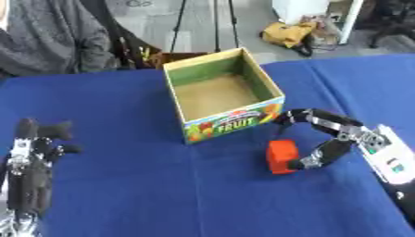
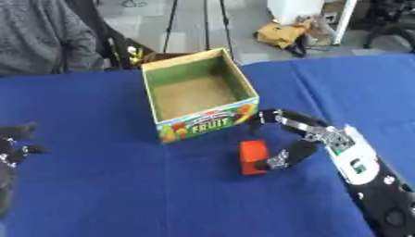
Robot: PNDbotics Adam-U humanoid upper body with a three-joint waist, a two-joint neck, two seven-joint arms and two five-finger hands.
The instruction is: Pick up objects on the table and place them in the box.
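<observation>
So the right hand (image 1: 328, 139) is reaching in from the right side and curling around a small orange-red block (image 1: 280, 156) that's sitting on the blue table (image 1: 162, 185). The thumb looks like it's pressing the block's right side, while the fingers (image 1: 296, 115) are arching over toward the box, so the hand is spread pretty wide. Can't really tell if the fingers are touching the block or just hanging above it; the view is too soft there.

The block is resting just in front of the box (image 1: 223, 90), near its front right corner, still outside it. The box is open-topped cardboard with green inner walls and "FRUIT" printed on the front.

The left hand (image 1: 32, 162) is held idle above the table at the lower left, fingers relaxed and pointing sideways toward the middle.
</observation>
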